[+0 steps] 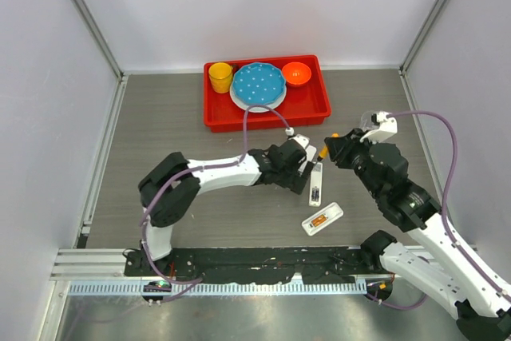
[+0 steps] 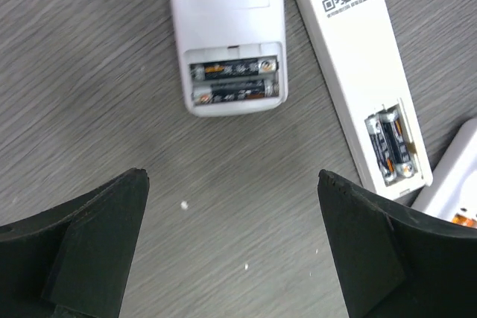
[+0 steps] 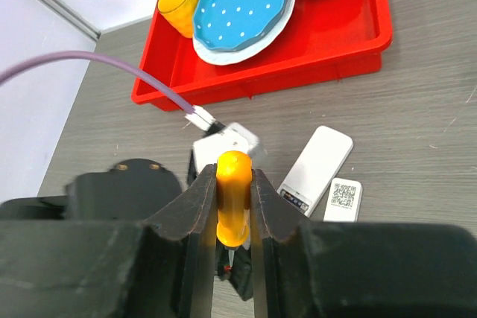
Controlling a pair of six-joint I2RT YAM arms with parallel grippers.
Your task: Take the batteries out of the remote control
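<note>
**Left hand open before the remotes, right hand clamped on a screwdriver**

Through the left wrist camera, my left hand (image 2: pixel 232 199) is spread wide. Its two dark fingers (image 2: pixel 89 243) frame a patch of bare grey table (image 2: pixel 74 72). Just beyond the fingertips, centred between them, lies a white remote (image 2: pixel 223 5) with its back cover off. Two dark batteries (image 2: pixel 235 83) sit side by side in its bay, untouched. To the right, a longer remote (image 2: pixel 350 65) with a QR code lies at a slant, a second pair of batteries (image 2: pixel 393 147) seated near its end. A third white piece (image 2: pixel 447 191) shows at the right edge, with something orange in it.

From above, the left arm reaches low across the table toward the centre, its hand pointing at the remotes. My right hand (image 3: pixel 233 173), on a bent arm, faces it from the other side. Its fingers are pressed tight on the orange handle of a screwdriver (image 3: pixel 233 221).

Farthest back, a red tray (image 1: pixel 311 109) holds a yellow cup (image 1: pixel 220 77), a blue dotted plate (image 1: pixel 259 83) and an orange bowl (image 1: pixel 296 73).
</note>
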